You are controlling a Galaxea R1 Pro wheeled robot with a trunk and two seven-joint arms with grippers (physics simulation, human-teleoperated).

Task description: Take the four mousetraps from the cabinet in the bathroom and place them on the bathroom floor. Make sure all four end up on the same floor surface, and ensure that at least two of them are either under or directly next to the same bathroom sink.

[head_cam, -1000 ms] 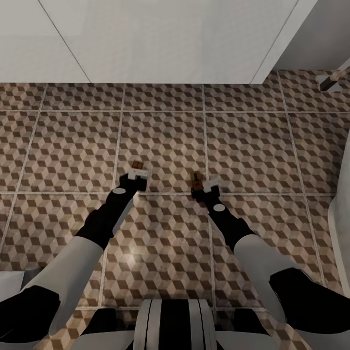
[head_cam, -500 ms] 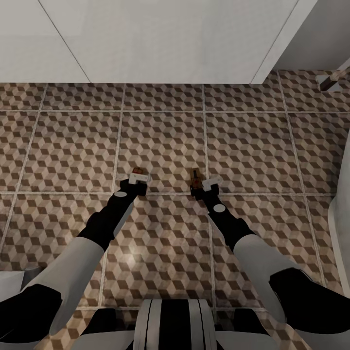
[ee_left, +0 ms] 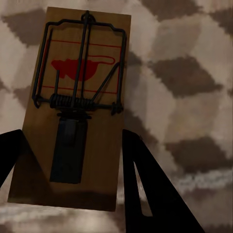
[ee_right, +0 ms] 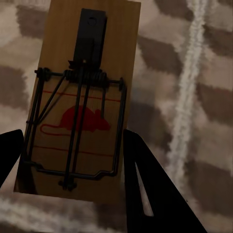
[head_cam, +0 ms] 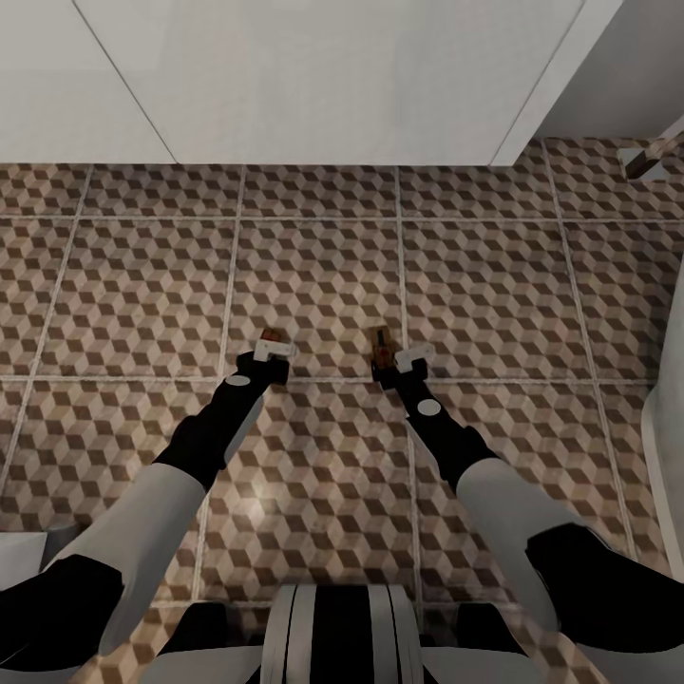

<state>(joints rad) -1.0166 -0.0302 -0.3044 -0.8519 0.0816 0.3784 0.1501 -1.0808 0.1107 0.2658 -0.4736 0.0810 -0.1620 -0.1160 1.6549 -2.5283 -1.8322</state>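
Note:
Two mousetraps show, small brown wooden boards with dark wire springs and a red mouse print. My left gripper (head_cam: 273, 350) is shut on one mousetrap (head_cam: 274, 334) (ee_left: 73, 121), its black fingers (ee_left: 145, 179) against the board's long sides. My right gripper (head_cam: 399, 359) is shut on the other mousetrap (head_cam: 382, 344) (ee_right: 82, 97) in the same way. Both boards sit flat at or just above the cube-patterned bathroom floor (head_cam: 313, 266), about a hand's width apart and near a grout line. The cabinet is in view.
A white panelled wall or unit (head_cam: 332, 76) runs along the far side of the tiles. A metal fitting (head_cam: 655, 157) sits at the far right, and a white curved fixture (head_cam: 665, 446) edges in on the right. My base (head_cam: 342, 636) is at the near edge.
Both grippers have sunk slightly toward the tiles with their mousetraps. The left one has drifted a little nearer to me, and the right mousetrap now points straighter away.

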